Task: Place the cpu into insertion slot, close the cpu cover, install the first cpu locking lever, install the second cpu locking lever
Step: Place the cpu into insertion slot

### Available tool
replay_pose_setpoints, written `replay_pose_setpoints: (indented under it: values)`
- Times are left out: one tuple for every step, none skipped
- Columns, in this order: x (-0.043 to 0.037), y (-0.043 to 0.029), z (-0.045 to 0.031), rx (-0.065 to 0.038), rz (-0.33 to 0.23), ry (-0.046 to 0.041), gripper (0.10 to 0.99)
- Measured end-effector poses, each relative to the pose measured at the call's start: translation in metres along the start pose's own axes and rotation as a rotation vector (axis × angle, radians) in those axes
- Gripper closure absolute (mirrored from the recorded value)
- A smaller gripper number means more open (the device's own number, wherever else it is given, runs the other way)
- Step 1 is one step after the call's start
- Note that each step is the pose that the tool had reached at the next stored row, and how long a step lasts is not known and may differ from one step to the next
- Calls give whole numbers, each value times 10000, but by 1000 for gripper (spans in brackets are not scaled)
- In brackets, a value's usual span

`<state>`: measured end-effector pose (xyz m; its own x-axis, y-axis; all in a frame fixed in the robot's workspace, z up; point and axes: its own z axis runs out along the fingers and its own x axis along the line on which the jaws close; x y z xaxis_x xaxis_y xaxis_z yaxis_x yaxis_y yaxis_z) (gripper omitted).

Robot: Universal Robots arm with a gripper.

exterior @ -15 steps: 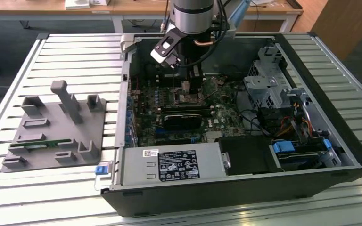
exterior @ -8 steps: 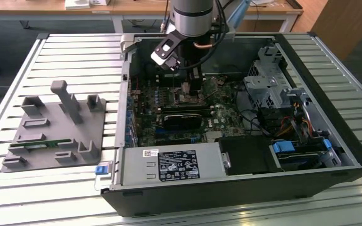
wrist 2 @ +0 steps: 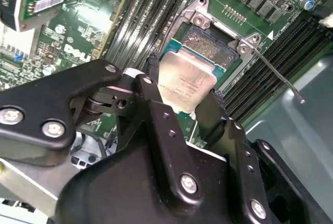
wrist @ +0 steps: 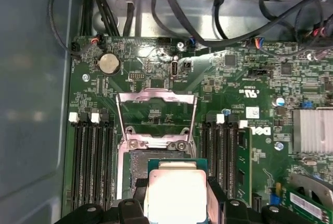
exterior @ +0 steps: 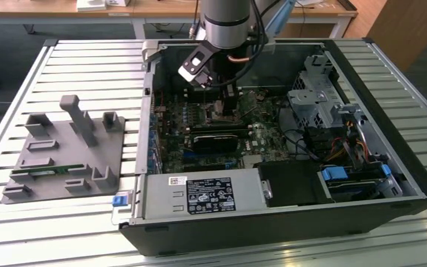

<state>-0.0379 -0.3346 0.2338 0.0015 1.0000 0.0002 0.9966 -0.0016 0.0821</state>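
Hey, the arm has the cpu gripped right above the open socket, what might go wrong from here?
1. The cpu, pinched in the gripper, looks offset from the insertion slot. Lowered unaligned, it might land skewed and damage the socket contacts.
2. The cpu cover lies flipped open right beside the slot, so the gripper's fingers might catch it.

Pale slatted table [exterior: 87,61], wooden desks [exterior: 162,8] behind, dark grey floor [exterior: 20,33].
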Motion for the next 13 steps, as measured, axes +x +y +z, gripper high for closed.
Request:
replay_pose_setpoints:
  values:
    - [8, -1, 14, 0, -2, 1, 557]
    - [14, -2, 26, 0, -3, 1, 557]
    - [21, -3, 37, -1, -2, 2, 557]
    - [26, -4, 50, 0, -3, 1, 557]
    - [32, -5, 63, -1, -2, 2, 557]
    - [40, -6, 76, 0, 0, 0, 557]
    - [49, -8, 90, 1, 3, -1, 557]
    - [56, -9, 104, 0, 8, 0, 557]
    - [66, -10, 115, 1, 13, -2, 557]
    - [77, -12, 129, 0, 18, 0, 557]
    - [86, -15, 142, -1, 18, 0, 557]
    - [97, -18, 152, 0, 17, -1, 557]
    - [107, -22, 162, 0, 18, 0, 557]
